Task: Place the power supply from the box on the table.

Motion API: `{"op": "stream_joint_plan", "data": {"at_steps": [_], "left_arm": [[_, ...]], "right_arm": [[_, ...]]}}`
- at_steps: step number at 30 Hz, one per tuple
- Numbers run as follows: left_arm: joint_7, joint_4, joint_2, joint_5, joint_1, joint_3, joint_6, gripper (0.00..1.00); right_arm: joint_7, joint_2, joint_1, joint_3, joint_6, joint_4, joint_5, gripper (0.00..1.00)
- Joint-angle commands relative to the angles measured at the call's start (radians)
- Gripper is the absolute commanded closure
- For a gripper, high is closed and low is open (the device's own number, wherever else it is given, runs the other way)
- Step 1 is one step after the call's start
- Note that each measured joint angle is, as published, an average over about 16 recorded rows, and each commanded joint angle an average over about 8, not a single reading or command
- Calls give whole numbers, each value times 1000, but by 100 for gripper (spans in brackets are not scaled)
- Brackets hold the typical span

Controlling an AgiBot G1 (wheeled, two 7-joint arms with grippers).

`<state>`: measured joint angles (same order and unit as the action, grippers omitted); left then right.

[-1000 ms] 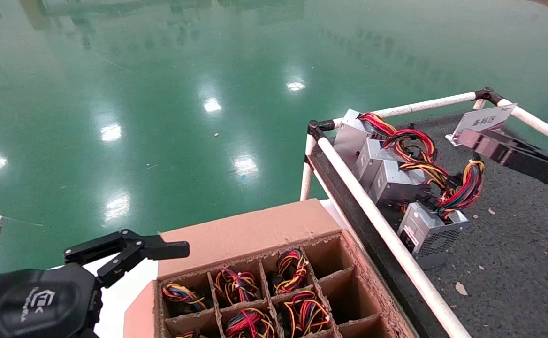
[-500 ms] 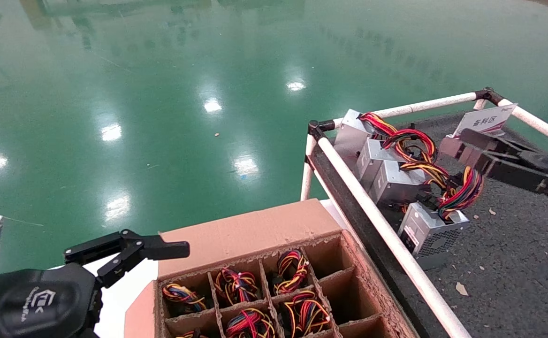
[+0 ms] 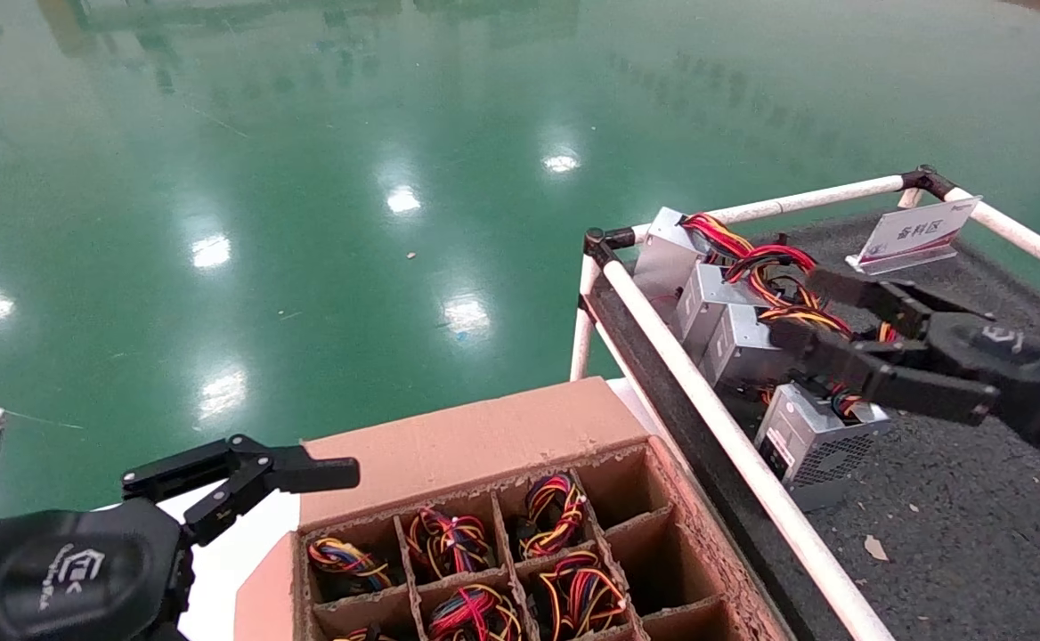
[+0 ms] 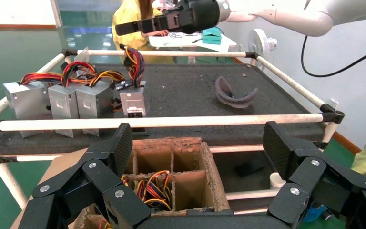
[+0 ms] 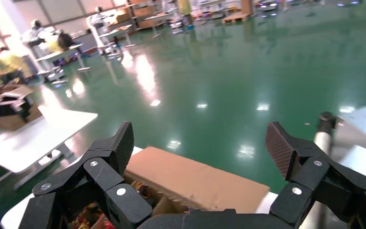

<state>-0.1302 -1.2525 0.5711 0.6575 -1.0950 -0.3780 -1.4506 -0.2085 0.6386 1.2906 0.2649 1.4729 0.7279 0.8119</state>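
Right hand (image 3: 827,316) spread above power supply (image 3: 812,439)

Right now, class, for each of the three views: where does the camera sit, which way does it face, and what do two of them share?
Head view: from the robot's head, down at the box and the table; left gripper and right gripper show.
Left wrist view: on the left arm, facing the table across the box; its open fingers frame the picture.
Right wrist view: on the right arm, facing the green floor; open fingers show.
Shared: head and left wrist views both show the power supply.
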Motion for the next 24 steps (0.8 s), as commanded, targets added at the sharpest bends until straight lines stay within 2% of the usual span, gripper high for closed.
{"op": "stream_joint_plan", "data": {"at_steps": [1, 24], "left_arm": [[0, 0, 0, 0, 0, 0, 0, 0], [0, 0, 0, 0, 0, 0, 0, 0]], "right_arm": [[1, -2, -12, 1, 1, 32, -5, 0], [15, -20, -155, 11, 16, 399, -58, 0]]}}
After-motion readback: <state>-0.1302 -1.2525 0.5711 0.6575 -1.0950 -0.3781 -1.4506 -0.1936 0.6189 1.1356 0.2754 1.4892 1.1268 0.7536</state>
